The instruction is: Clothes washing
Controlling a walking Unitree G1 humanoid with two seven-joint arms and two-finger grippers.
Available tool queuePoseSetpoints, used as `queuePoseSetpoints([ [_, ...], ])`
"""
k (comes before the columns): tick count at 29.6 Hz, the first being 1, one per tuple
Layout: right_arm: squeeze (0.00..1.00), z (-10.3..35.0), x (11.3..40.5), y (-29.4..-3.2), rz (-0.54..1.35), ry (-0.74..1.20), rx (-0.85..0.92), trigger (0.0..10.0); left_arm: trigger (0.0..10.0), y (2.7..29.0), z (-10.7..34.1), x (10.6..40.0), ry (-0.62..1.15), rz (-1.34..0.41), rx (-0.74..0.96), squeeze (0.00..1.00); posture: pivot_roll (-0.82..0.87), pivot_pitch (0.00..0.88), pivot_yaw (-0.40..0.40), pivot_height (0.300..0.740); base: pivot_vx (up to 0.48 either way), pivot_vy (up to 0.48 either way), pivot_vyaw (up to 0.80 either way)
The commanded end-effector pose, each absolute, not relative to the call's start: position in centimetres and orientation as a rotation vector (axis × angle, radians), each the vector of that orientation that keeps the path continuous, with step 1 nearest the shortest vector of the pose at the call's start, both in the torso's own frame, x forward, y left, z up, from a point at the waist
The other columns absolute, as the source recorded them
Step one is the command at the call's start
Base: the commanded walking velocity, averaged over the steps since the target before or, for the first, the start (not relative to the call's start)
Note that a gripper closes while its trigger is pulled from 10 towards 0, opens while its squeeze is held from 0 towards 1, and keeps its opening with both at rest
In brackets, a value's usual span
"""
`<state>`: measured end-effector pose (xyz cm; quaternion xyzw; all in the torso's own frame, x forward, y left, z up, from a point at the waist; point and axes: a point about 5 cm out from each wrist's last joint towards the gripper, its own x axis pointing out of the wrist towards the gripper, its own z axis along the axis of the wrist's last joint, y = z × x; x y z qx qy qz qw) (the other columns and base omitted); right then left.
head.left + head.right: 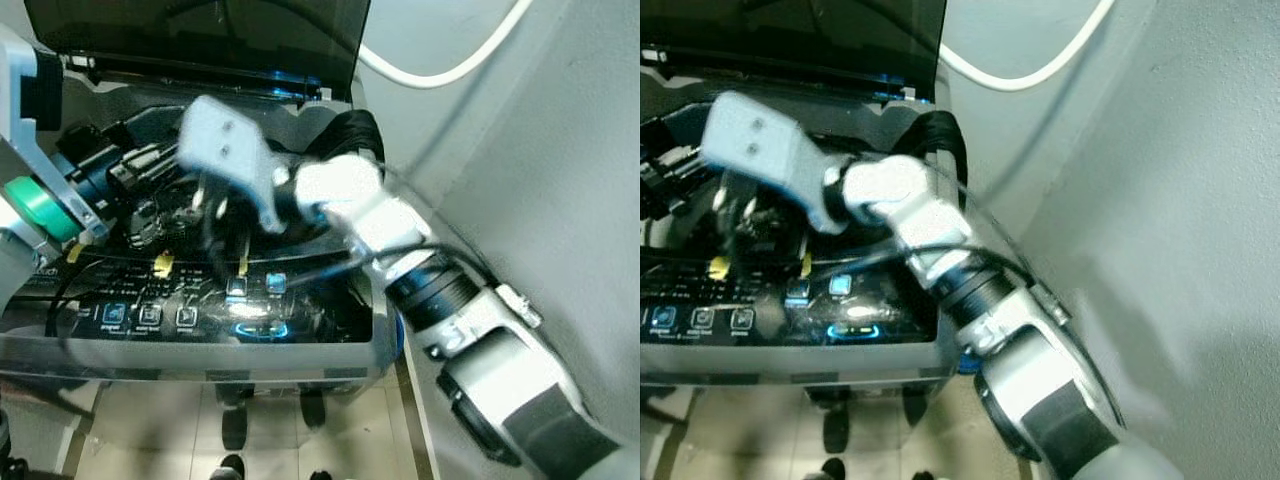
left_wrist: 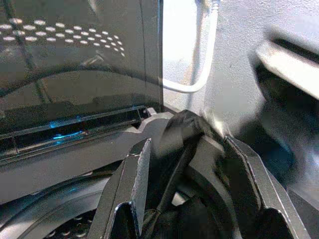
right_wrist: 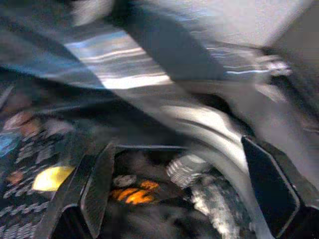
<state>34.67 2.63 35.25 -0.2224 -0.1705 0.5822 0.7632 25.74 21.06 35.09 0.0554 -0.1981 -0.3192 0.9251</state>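
Over the open washing machine (image 1: 300, 345), both pincers, left (image 2: 187, 199) and right (image 1: 225, 225), fingers apart.

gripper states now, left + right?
Left gripper: open, black fingers either side of a dark garment draped on the washing machine's rim, not clamped.
Right gripper: open, empty, above the glossy control panel.

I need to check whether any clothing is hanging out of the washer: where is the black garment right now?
The black garment is draped over the washer's back right rim, beside the raised lid, behind the right gripper.
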Motion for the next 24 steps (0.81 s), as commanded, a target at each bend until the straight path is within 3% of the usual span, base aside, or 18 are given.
queuePoseSetpoints([
  [1,0.00,35.3,35.3,2.0,1.239,-0.362,-0.429,10.0,10.0,20.7,35.0,25.2,-0.413,-0.676,0.120,0.00,0.12,0.176,-0.070,0.740,0.000,0.000,0.00],
  [4,0.00,35.3,37.3,-2.9,1.019,-0.371,-0.359,10.0,10.0,20.5,35.7,24.8,-0.462,-0.723,0.091,0.00,0.10,0.180,-0.046,0.740,0.000,0.000,0.00],
  [9,0.00,34.9,37.7,-5.3,0.922,-0.389,-0.333,10.0,10.0,20.5,36.3,24.6,-0.508,-0.728,0.065,0.00,0.10,0.178,-0.041,0.740,0.000,0.000,0.00],
  [12,0.00,35.2,37.7,-8.1,0.748,-0.469,-0.183,10.0,10.0,20.9,36.8,25.2,-0.545,-0.637,0.045,0.00,0.11,0.174,-0.034,0.740,0.000,0.000,0.00],
  [15,0.00,35.3,37.6,-9.1,0.690,-0.499,-0.128,10.0,10.0,21.1,36.9,25.4,-0.553,-0.602,0.042,0.00,0.11,0.174,-0.034,0.740,0.000,0.000,0.00],
  [19,0.00,35.1,34.7,-12.7,0.611,-0.624,0.093,10.0,10.0,22.3,36.4,27.6,-0.533,-0.373,0.060,0.00,0.10,0.163,-0.020,0.740,0.000,0.000,0.00],
  [24,0.00,34.5,33.3,-15.2,0.455,-0.674,0.144,10.0,10.0,23.0,35.1,29.1,-0.494,-0.225,0.098,0.00,0.09,0.151,-0.006,0.740,0.000,0.000,0.00],
])
